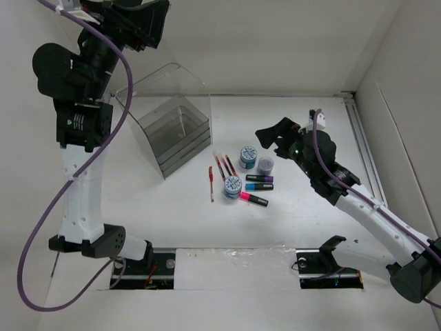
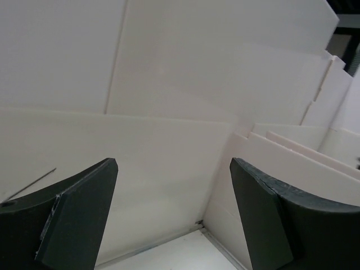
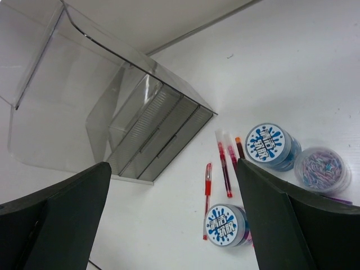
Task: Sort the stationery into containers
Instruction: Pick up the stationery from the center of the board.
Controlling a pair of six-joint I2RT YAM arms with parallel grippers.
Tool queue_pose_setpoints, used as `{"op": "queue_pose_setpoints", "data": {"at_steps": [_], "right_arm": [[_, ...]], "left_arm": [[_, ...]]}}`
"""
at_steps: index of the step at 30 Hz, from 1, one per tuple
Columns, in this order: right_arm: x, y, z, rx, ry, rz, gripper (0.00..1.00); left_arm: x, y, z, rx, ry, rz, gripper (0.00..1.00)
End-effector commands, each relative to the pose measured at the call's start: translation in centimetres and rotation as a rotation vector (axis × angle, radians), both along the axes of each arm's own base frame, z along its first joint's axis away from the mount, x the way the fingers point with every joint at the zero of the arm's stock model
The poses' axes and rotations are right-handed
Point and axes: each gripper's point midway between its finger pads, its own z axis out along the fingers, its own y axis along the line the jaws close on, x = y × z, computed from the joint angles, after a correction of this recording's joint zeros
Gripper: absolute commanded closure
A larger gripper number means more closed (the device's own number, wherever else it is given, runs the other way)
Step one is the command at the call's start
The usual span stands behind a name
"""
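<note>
Your right gripper (image 3: 172,166) hangs spread near the tubs (image 3: 273,145), pens (image 3: 224,169) between them and the box (image 3: 112,95); left gripper (image 2: 173,163) spread too

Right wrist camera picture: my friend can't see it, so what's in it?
A big clear box with drawers sits on a white table, beside red pens and three small round tubs. The open gripper shows two dark fingers at the bottom corners.
</note>
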Motion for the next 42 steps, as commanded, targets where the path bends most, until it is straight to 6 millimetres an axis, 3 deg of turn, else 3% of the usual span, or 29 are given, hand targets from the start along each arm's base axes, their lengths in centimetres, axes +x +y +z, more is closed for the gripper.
{"op": "queue_pose_setpoints", "data": {"at_steps": [1,2,3,4,6,7,9,10,11,12,13,14,15,16,17,18,21,23,24,25,26,28,31,36,42], "right_arm": [[0.3,-0.3,0.9,0.031,-0.028,-0.025,0.01],[0.3,-0.3,1.0,0.041,-0.024,-0.027,0.01],[0.3,-0.2,1.0,0.053,-0.019,-0.029,0.01],[0.3,-0.2,1.0,0.062,-0.016,-0.031,0.01],[0.1,0.0,0.5,0.058,-0.005,-0.013,0.01],[0.0,0.3,0.5,0.060,-0.003,0.002,0.01],[-0.3,0.7,0.8,0.070,-0.009,0.031,0.01],[-0.4,0.9,0.8,0.071,-0.008,0.042,0.01],[-0.3,1.2,0.7,0.066,-0.013,0.056,0.01],[-0.4,1.3,0.7,0.067,-0.011,0.066,0.01],[-0.6,1.7,0.6,0.070,-0.015,0.075,0.01],[-0.5,1.7,0.8,0.065,-0.027,0.077,0.01],[-0.7,1.9,0.8,0.065,-0.027,0.086,0.01],[-0.9,2.2,0.8,0.065,-0.027,0.096,0.01],[-0.8,2.3,0.4,0.052,-0.023,0.097,0.01],[-1.0,2.6,0.4,0.052,-0.023,0.106,0.01],[-0.9,2.9,0.3,0.051,-0.023,0.108,0.01],[-1.3,3.6,0.0,0.038,-0.019,0.129,0.01],[-1.0,3.6,-0.4,0.031,-0.012,0.118,0.01],[-1.2,3.9,-0.2,0.036,-0.019,0.128,0.01],[-1.2,3.9,-0.2,0.036,-0.019,0.128,0.01],[-1.3,4.4,-0.6,0.030,-0.010,0.138,0.01],[-1.6,5.1,-0.8,0.032,-0.006,0.172,0.01],[-2.8,5.7,-0.4,0.043,-0.013,0.219,0.01],[-5.8,6.3,2.9,0.077,-0.104,0.300,0.01]], "left_arm": [[2.2,-2.4,0.5,0.037,-0.036,-0.108,0.21],[2.4,-2.9,1.4,0.035,-0.061,-0.138,0.20],[0.0,-2.9,4.7,0.012,-0.152,-0.173,0.20],[2.6,-3.5,4.3,-0.005,-0.147,-0.187,0.16],[1.8,-3.2,6.5,-0.061,-0.205,-0.209,0.14],[2.8,-3.1,6.2,-0.061,-0.209,-0.200,0.14],[4.8,-2.9,4.8,-0.076,-0.156,-0.152,0.12],[8.4,-3.2,0.9,-0.062,-0.044,-0.120,0.12],[7.6,-3.0,0.8,-0.057,-0.064,-0.114,0.10],[8.3,-3.1,-0.7,-0.047,-0.040,-0.108,0.03],[10.5,-3.2,-4.3,-0.038,0.045,-0.083,0.00],[10.4,-3.2,-5.0,-0.038,0.043,-0.083,0.00],[8.7,-2.5,-4.2,-0.044,0.007,-0.062,0.00],[8.3,-2.0,-4.4,-0.051,-0.006,-0.039,0.00],[8.6,-1.7,-5.9,-0.058,0.019,-0.022,0.00],[6.7,-0.6,-4.2,-0.093,-0.022,0.014,0.00],[4.5,1.1,-2.8,-0.092,-0.056,0.092,0.00],[1.4,3.1,-1.0,-0.111,-0.098,0.177,0.00],[1.1,3.9,-1.5,-0.116,-0.082,0.214,0.00],[-0.9,5.8,-0.9,-0.155,-0.083,0.286,0.00],[-1.4,6.7,-1.2,-0.166,-0.068,0.329,0.00],[-2.2,9.4,-2.7,-0.197,0.008,0.461,0.00],[-2.8,11.6,-5.0,-0.190,0.109,0.582,0.00],[-6.0,17.4,-11.8,-0.161,0.326,0.894,0.00],[-8.8,21.2,-18.8,-0.023,0.566,1.162,0.00]]}}
